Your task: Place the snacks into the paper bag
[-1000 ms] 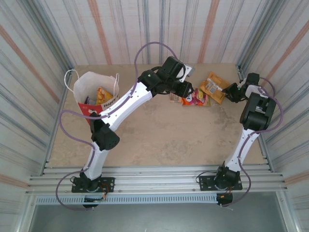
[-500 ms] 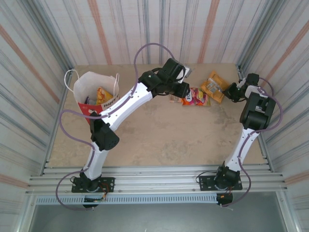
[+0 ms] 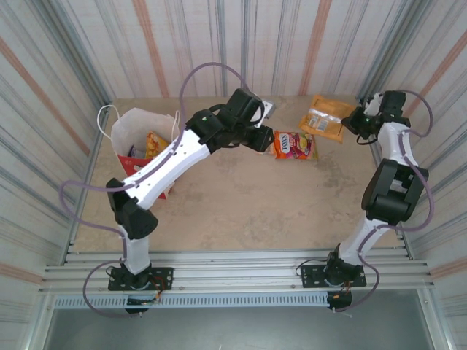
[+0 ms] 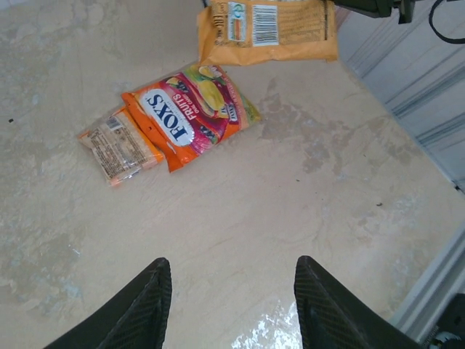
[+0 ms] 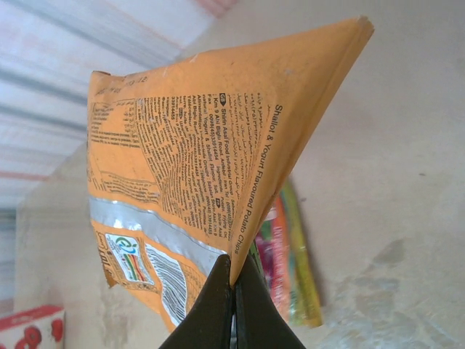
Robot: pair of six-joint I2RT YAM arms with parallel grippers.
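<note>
– Since the look a second ago, what has changed on the right?
– The orange packet [image 3: 323, 118] lay flat near the table's [image 3: 241, 204] far right corner then. Now it is lifted clear of the surface, and the right arm has straightened upward with it.
– Is it firmly held?
– The right gripper [image 5: 234, 287] is pinched tight on one side edge, so the packet [image 5: 196, 167] fans up and away from the fingertips, printed back facing the wrist camera. From above, that gripper [image 3: 352, 124] sits just right of the packet, near the far edge.
– And the left arm?
– It has pulled back toward the left. The left gripper [image 3: 261, 138] hung over the FOX'S packet [image 3: 294, 144] before and is now just left of it.
– Holding anything?
– No, its jaws are spread apart with only bare table between them [image 4: 231, 305]. The FOX'S packet [image 4: 190, 113] lies ahead of the fingers, overlapping a smaller packet [image 4: 120, 144].
– The paper bag [image 3: 139, 138]?
– Upright by the left edge, well apart from both grippers, a yellow packet [image 3: 153, 144] showing inside.
</note>
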